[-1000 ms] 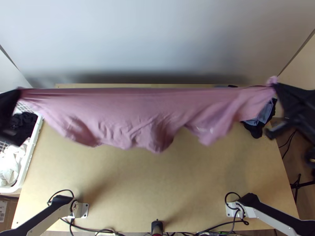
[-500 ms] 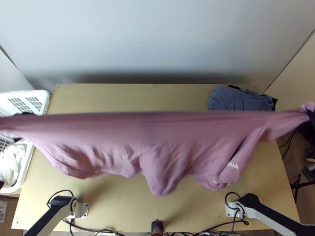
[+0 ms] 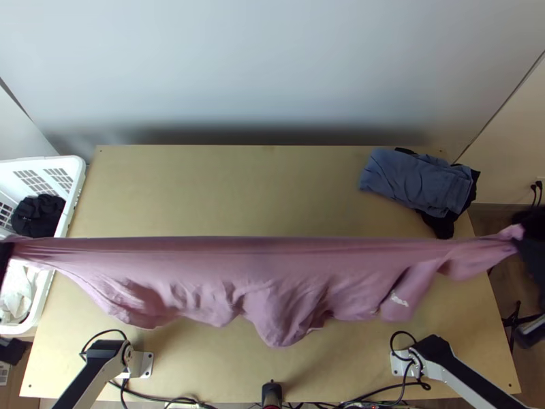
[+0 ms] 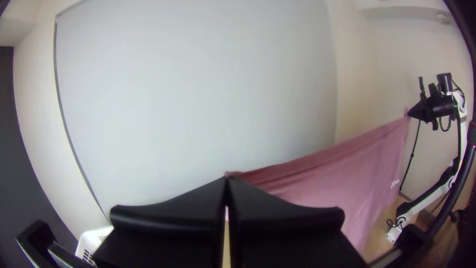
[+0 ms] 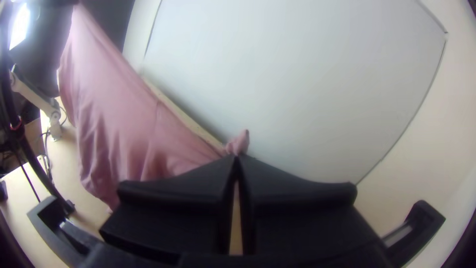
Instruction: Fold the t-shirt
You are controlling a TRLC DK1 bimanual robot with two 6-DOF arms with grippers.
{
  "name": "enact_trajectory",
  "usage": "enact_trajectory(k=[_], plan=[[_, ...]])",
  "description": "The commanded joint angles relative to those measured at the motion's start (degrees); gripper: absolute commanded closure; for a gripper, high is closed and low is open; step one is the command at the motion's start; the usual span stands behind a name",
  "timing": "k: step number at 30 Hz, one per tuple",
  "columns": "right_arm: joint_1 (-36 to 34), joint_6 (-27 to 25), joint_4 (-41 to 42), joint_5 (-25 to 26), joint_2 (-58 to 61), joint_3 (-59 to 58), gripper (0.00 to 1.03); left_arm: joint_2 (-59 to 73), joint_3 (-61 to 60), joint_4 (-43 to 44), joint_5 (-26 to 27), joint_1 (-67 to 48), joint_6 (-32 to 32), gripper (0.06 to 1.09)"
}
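Top view: pink t-shirt (image 3: 238, 273) strung taut above the counter (image 3: 218, 191) — my left hand (image 3: 8, 247) clamped tight on one end, my right hand (image 3: 521, 233) on the other. Lower part hangs wavy.

The left arm (image 3: 94, 387) and the right arm (image 3: 464, 387) are built of silver-grey links, covered in black along one side. Each is footed with a pale metal base plate (image 3: 145, 365) — flat, squared and marked with small dark dots. Black cables (image 3: 106, 331) are looped beside the bases. The left gripper (image 3: 5, 258) is fitted with wide black fingers (image 4: 173, 213), tapered to points and rounded at the shoulders; the right gripper (image 3: 524, 232) is shaped alike. Black side brackets (image 5: 425, 226) are edged with a paler strip.
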Motion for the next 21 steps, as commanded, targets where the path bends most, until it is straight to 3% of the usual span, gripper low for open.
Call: enact_trajectory(k=[1, 10, 21], plan=[[-0.3, 1.3, 5.3, -2.9, -3.7, -14.6, 1.00, -1.0, -9.8, -0.4, 2.5, 0.5, -0.2, 1.05], [4.0, 0.9, 22.4, -3.8, 0.5, -29.8, 1.00, 4.0, -23.5, 12.6, 3.9, 0.1, -3.7, 1.05], [1.1, -1.1, 39.6, -5.8, 13.5, -37.1, 1.00, 14.9, -32.0, 28.6, 0.4, -1.3, -6.2, 1.05]])
